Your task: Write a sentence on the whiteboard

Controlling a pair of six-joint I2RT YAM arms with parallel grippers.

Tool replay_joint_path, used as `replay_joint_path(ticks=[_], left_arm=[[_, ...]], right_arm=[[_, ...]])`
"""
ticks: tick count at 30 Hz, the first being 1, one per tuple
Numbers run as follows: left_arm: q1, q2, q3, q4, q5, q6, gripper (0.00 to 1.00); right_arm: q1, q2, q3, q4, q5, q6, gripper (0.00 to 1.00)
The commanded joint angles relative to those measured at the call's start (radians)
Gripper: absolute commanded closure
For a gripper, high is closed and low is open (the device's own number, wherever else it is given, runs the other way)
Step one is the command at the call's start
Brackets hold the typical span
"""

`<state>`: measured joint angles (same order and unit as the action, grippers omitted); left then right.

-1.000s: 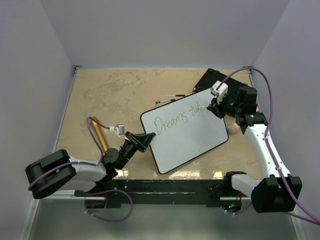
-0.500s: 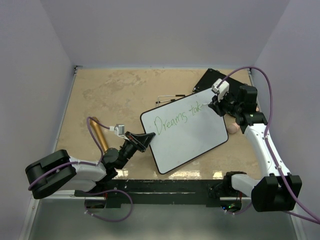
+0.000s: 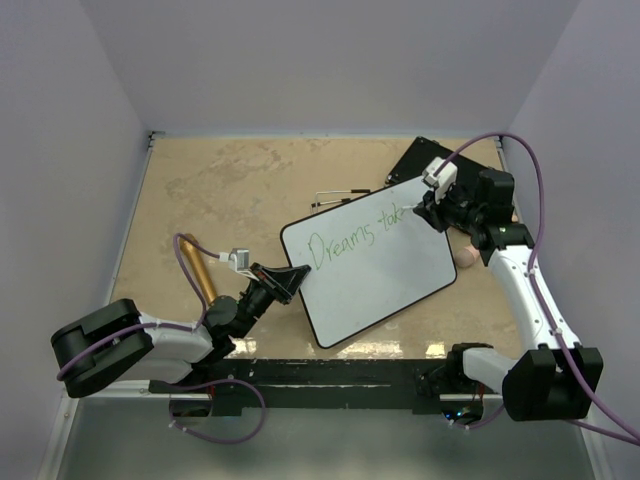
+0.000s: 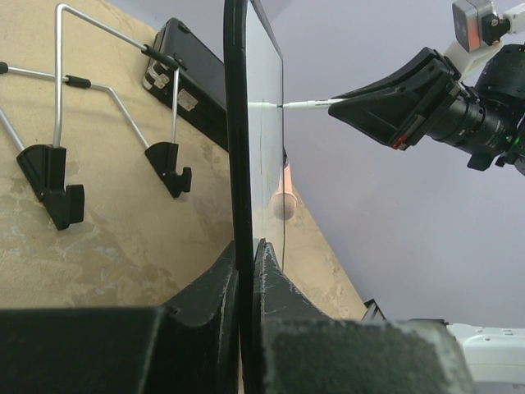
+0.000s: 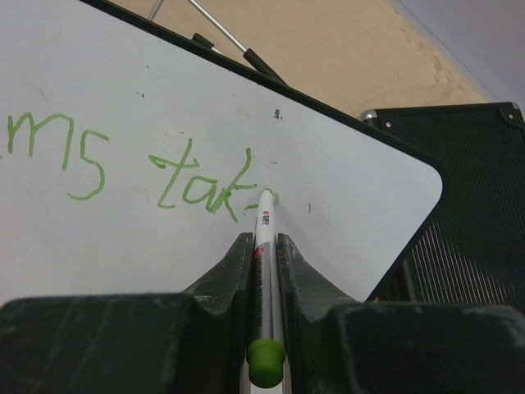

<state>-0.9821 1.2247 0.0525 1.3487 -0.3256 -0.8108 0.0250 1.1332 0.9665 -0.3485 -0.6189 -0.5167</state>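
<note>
As the left hand (image 4: 245,250) clamps the whiteboard (image 3: 380,268), the right hand (image 5: 264,240) pinches a marker (image 5: 264,215) at "Dreams tak" (barrel print illegible).

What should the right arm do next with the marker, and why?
Probably draw the next letter just right of "tak". The green marker, clamped in the right fingers, has its tip on the whiteboard there. The word looks unfinished, and the left fingers grip the board's edge.
</note>
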Motion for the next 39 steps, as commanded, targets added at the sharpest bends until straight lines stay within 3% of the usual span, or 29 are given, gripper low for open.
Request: replay_joint_path(ticks=[1,12,23,32,39], left_arm=[[0.0,0.022,-0.071,0.075,0.053,0.144,1.0],[-0.001,0.024,-0.069,0.075,0.051,0.145,1.0],[0.0,0.022,-0.068,0.073,0.053,0.145,1.0],[0.0,0.016,-0.068,0.06,0.051,0.144,1.0],[0.002,0.016,-0.063,0.06,0.059,0.144,1.0]], right_arm=[[-0.004,0.023,0.023,-0.026,-0.044,-0.031,1.0],[-0.004,0.02,0.018,-0.121,-0.029,-0.088,1.0],[-0.007,-0.009,0.0,-0.08,0.088,-0.039,1.0],[-0.017,-0.168,0.029,-0.098,-0.093,0.006,1.0],[-0.023,-0.23,-0.029,-0.066,-0.117,0.026,1.0]])
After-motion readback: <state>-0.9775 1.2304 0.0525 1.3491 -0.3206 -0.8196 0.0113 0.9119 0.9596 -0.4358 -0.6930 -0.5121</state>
